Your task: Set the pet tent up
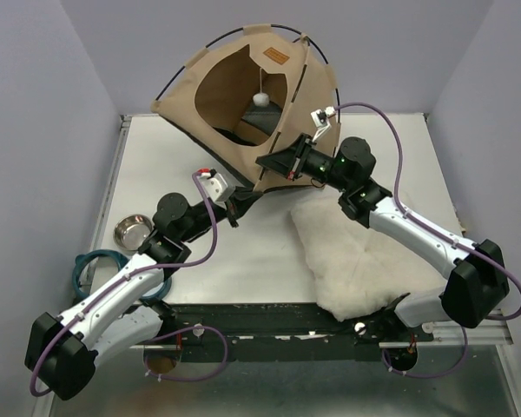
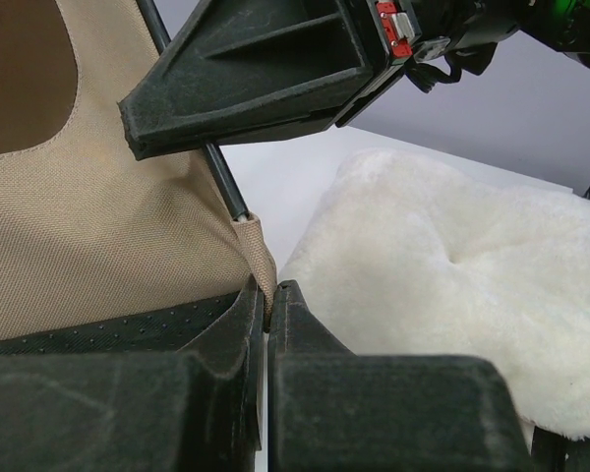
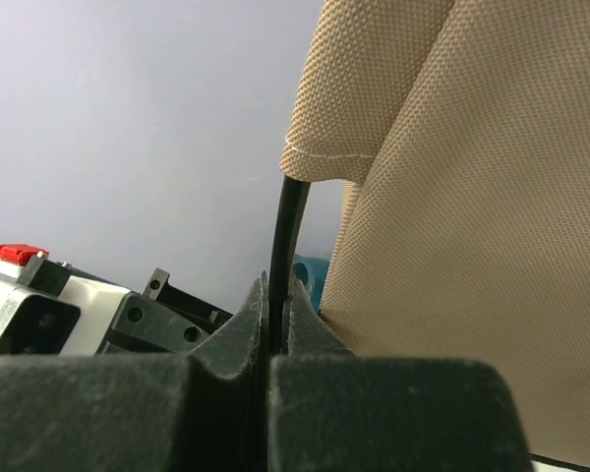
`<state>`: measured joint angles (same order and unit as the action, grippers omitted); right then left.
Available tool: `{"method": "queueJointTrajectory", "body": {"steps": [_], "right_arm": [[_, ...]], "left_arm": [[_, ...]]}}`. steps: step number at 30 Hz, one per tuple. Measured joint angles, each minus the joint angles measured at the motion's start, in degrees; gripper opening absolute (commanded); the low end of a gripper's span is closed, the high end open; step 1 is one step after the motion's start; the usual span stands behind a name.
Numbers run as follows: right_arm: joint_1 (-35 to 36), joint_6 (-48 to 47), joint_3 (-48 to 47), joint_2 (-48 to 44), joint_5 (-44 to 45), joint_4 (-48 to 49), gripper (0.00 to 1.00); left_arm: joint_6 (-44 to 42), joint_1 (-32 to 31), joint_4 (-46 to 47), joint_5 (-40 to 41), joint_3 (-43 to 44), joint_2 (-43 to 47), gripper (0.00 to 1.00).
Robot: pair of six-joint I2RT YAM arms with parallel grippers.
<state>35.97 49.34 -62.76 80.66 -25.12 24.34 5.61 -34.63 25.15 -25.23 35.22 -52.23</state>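
The pet tent (image 1: pixel 311 82) stands at the back of the table, tan fabric on thin black poles, opening facing me, with a white pom-pom (image 1: pixel 260 98) hanging inside. My left gripper (image 1: pixel 241 207) is shut on the tent's lower front corner; in the left wrist view the tan fabric tab (image 2: pixel 256 251) runs down between its jaws (image 2: pixel 267 300). My right gripper (image 1: pixel 264 163) sits just above it, shut on a black pole (image 3: pixel 290 226) where it leaves the fabric sleeve (image 3: pixel 320 162). The pole sits between its jaws (image 3: pixel 278 295).
A white fluffy cushion (image 1: pixel 365 252) lies at the front right of the table, close beside the held corner (image 2: pixel 452 265). A steel bowl (image 1: pixel 132 231) and a teal ring (image 1: pixel 100 263) sit at the left edge. Grey walls close in behind the tent.
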Motion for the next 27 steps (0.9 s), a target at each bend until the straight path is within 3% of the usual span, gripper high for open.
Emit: {"method": "queueJointTrajectory", "body": {"steps": [27], "right_arm": [[-0.8,-1.0,2.0,-1.7,0.5,0.6,0.01]], "left_arm": [[7.4,-0.4,0.0,0.2,2.2,-3.7,0.0]]}}
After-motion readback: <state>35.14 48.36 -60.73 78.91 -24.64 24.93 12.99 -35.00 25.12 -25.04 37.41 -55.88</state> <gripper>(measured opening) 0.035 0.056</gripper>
